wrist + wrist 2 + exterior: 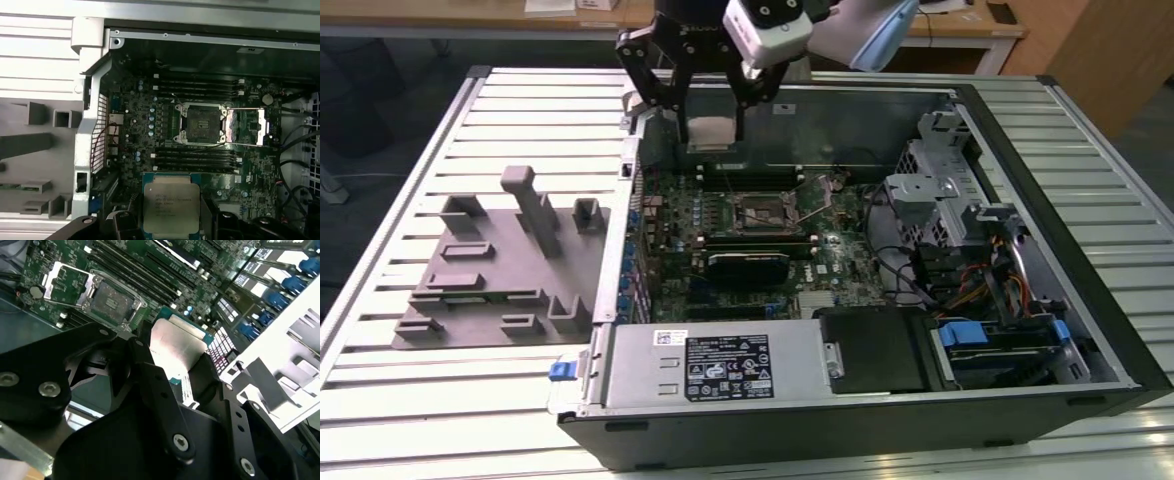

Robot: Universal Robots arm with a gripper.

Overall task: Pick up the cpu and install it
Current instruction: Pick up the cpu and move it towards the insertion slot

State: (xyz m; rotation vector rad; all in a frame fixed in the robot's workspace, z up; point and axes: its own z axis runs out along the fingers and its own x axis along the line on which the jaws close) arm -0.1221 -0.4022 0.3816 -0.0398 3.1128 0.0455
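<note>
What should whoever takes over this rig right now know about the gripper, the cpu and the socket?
Gripper: shut on the cpu, gripping two opposite edges.
Position: over the open computer case, apart from the socket.
Done: cpu picked up; the socket's retention plate is flipped open and the socket looks empty.
Left: cpu not yet seated in the socket.

On the desk, an open computer case, with a fixture block just beside it at the exterior view's left. Inside, a motherboard, socket near its middle. Above the board, between the jaws, the cpu, apart from the socket.
</note>
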